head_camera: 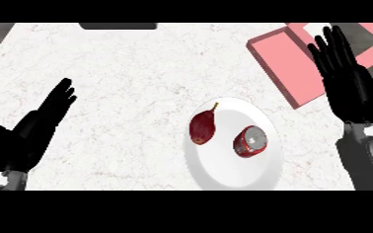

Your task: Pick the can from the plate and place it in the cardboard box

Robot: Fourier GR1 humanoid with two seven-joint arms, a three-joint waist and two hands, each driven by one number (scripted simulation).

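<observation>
Because can [250,142] on plate [226,170] lies below-left of open right hand [348,86], it sits nearer that than open left hand [40,123].

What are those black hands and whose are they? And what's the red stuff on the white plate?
Those are a robot's two hands. The picture is taken from the robot's head, looking steeply down at a white kitchen counter, so you see only its forearms and hands coming in from below. The left hand shows at the left. The right hand shows at the right, in front of part of a pink box. Both hands have straight fingers and hold nothing. On the counter is a white plate. On it sit a dark red pear and, to its right, a red can with a silvery top. The robot's job is to lift the can off the plate and put it in the box. It has not touched the can yet.
</observation>
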